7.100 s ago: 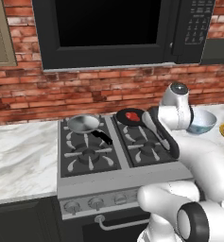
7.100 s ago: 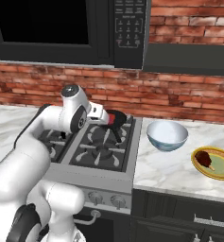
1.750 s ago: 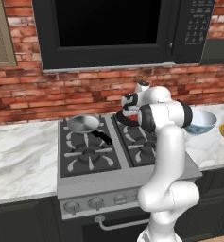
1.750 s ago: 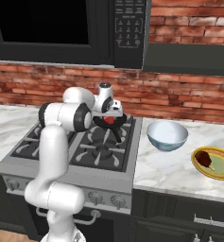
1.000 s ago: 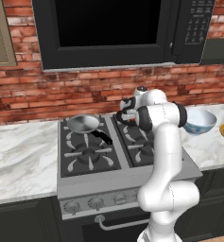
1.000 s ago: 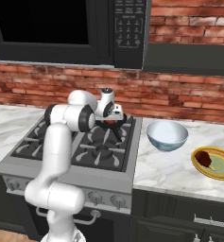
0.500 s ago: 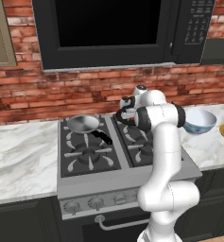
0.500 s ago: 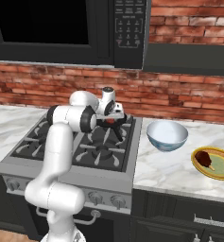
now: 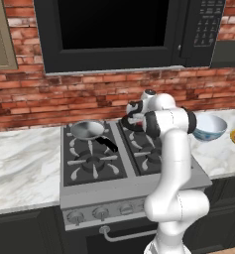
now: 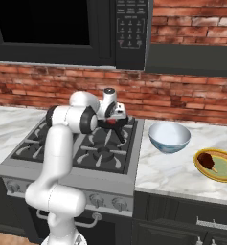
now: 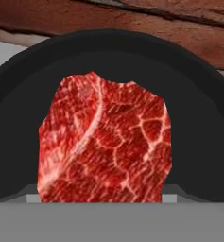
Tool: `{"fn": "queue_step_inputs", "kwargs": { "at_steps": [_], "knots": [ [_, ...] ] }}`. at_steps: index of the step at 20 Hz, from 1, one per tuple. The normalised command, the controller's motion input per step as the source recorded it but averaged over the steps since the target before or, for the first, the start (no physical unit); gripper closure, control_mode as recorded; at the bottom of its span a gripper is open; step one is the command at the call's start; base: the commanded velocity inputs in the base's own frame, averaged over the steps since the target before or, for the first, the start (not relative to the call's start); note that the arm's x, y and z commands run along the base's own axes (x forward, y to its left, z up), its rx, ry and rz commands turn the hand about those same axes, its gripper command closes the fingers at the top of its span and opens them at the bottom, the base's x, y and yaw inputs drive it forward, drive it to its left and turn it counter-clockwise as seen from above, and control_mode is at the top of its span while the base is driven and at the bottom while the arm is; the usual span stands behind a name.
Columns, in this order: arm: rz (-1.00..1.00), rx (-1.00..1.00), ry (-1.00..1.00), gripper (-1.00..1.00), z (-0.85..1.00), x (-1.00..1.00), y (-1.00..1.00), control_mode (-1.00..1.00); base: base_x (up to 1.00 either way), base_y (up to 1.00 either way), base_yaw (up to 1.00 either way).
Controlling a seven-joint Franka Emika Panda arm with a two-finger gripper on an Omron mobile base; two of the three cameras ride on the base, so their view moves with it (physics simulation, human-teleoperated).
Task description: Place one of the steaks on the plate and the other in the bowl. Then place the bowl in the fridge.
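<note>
The bright red steak [image 11: 104, 142] lies in a black frying pan [image 11: 198, 118] on the stove's back right burner. My gripper [image 11: 103, 194] reaches down into that pan [image 10: 126, 125], one finger at each side of the steak, both pressing its edges. From the right base view the gripper [image 10: 114, 119] covers most of the red steak [image 10: 114, 122]. The dark brown steak [image 10: 206, 161] rests on the yellow-olive plate [image 10: 219, 168] at the counter's right end. Between stove and plate stands the pale blue-grey bowl [image 10: 169, 136], with nothing in it. The fridge is out of view.
A silver frying pan [image 9: 88, 130] sits on the back left burner, its black handle pointing toward the front. The black pan's handle [image 10: 120, 138] sticks out over the front right burner. A microwave hangs above the stove, against a brick wall.
The fingers have closed in from wide open onto the red steak's sides. The hand has stayed over the black pan, and the steak still lies in it.
</note>
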Motion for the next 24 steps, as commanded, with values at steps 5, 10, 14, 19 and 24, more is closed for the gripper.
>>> {"fn": "queue_step_inputs", "kwargs": {
  "at_steps": [5,10,14,19,24],
  "knots": [
    [0.00,0.00,-0.13,1.00,0.36,-0.26,-0.03,-1.00,0.00,0.00,0.00],
    [0.00,0.00,-0.16,1.00,0.31,-0.34,-0.06,-1.00,0.00,0.00,0.00],
    [0.00,0.00,-0.13,1.00,0.50,-0.33,0.00,-1.00,0.00,0.00,0.00],
    [0.00,0.00,-0.02,1.00,0.54,-0.49,-0.03,-1.00,0.00,0.00,0.00],
    [-0.05,0.00,0.00,1.00,0.47,-0.72,-0.15,-1.00,0.00,0.00,0.00]
  ]
}}
